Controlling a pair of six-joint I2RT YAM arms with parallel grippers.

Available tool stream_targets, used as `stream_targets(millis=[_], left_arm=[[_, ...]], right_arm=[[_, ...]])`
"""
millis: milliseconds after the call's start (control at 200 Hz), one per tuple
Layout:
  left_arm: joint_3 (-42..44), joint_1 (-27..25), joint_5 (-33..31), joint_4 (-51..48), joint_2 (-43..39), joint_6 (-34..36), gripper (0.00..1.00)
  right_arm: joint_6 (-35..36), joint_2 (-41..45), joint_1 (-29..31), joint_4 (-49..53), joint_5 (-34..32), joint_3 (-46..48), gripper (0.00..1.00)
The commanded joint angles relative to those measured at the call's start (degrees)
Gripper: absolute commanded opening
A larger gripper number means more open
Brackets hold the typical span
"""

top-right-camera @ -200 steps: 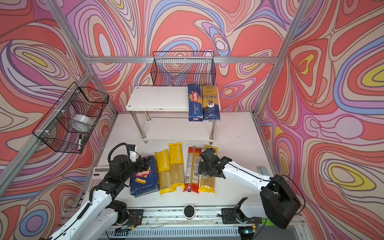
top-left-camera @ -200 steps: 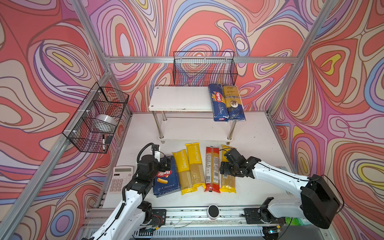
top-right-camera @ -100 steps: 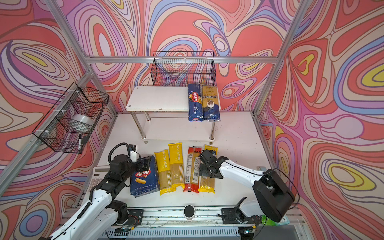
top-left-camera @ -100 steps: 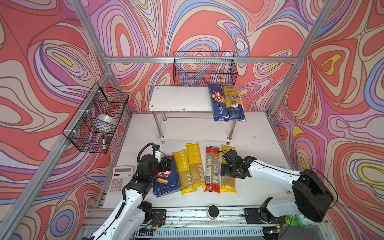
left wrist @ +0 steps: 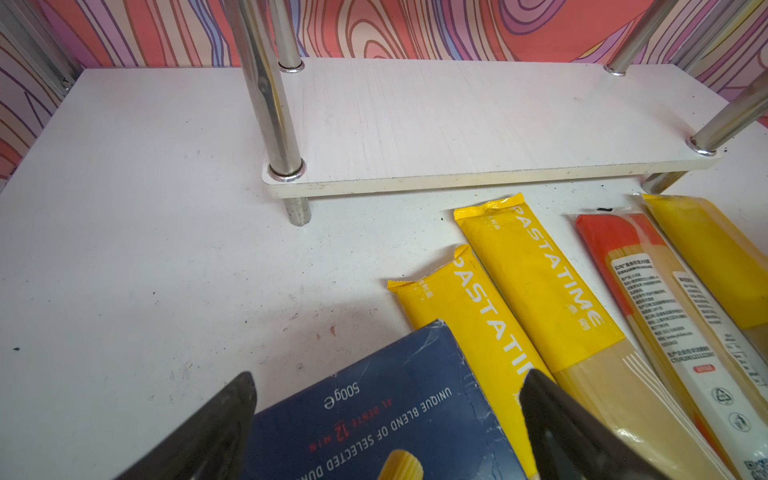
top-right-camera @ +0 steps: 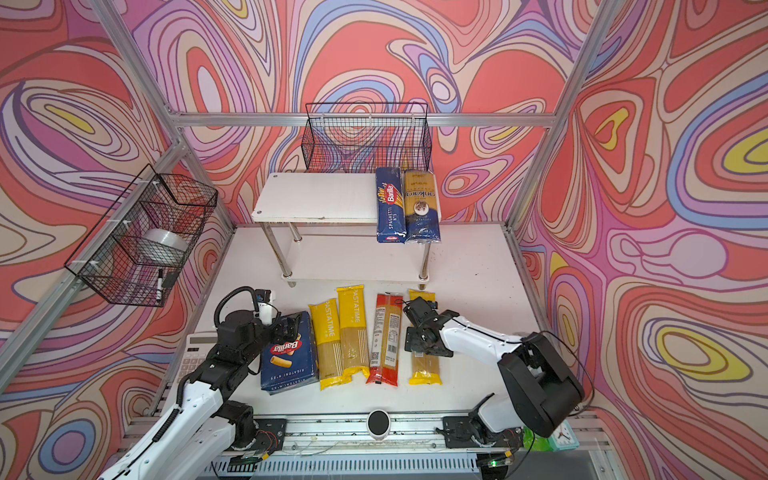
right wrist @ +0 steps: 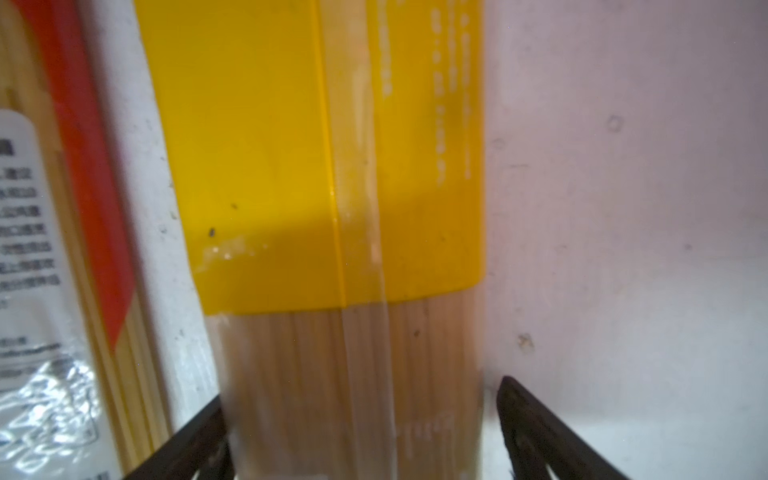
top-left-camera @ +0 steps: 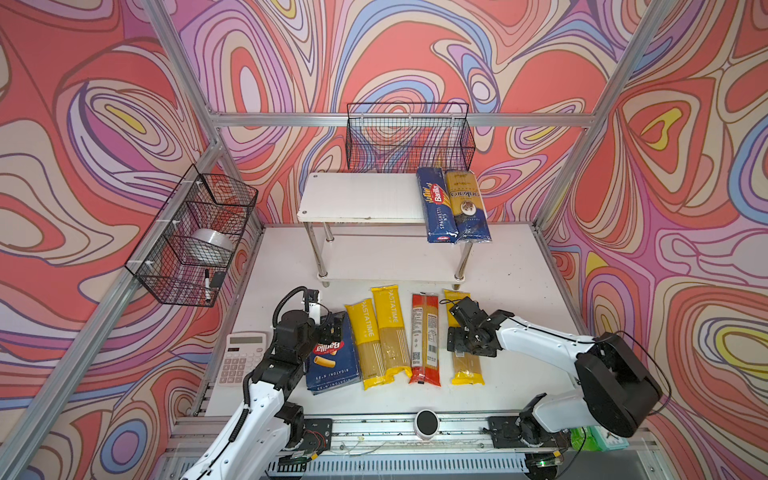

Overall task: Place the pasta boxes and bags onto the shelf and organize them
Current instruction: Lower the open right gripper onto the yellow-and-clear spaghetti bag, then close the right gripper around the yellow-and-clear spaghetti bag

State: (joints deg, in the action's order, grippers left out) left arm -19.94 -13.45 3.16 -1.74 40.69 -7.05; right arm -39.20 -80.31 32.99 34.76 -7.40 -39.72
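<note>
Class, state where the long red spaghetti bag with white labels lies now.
In both top views the red bag lies flat, right of centre, on the white tabletop, between a yellow PASTATIME bag and the yellow bag under the right end effector.

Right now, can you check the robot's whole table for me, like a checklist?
Surface: white table, a few dark specks.
Job's things: spaghetti box and gold-and-navy bag on the shelf's top board; rigatoni box, three yellow bags, red bag flat on the table.
Clutter: calculator beside the left arm.
Grippers: left gripper open over the rigatoni box's corner; right gripper open, straddling the rightmost yellow bag.
Cables: black loop on the left wrist.
Surroundings: swirly walls; side basket holds tape roll and marker; back basket behind the shelf.
</note>
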Motion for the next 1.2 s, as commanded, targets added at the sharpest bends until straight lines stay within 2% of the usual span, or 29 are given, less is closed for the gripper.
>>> stream_targets(millis=[0,140,446,691,931,1192], left_arm=[[-1.31,0.27,-0.14,-1.43,-0.05,0.54,1.0],[-1.54,0.27,0.18,-1.54,0.55,0.72,1.0],[-0.77,0.27,-0.25,-1.52,-1.37,0.51,1.0],[-0.92,0.29,-0.18,-1.53,-0.96,0.54,1.0],[-0.84,0.29,-0.2,-1.52,-1.07,0.59,1.0],[-0.97,0.27,-0.1,-1.53,-1.0,0.62,1.0]], right_arm=[[3.9,3.71,-0.19,-2.04,3.9,0.9,0.96],[4.4,3.5,-0.21,0.81,0.6,-0.86,0.96],[5.85,-2.59,-0.21,3.2,-1.56,-3.21,0.95],[4.61,-6.76,-0.21,3.27,-0.68,-3.65,0.95],[3.86,-4.79,-0.21,0.28,1.9,-1.53,0.94],[2.16,-4.68,-0.21,0.1,1.74,-0.15,0.88]])
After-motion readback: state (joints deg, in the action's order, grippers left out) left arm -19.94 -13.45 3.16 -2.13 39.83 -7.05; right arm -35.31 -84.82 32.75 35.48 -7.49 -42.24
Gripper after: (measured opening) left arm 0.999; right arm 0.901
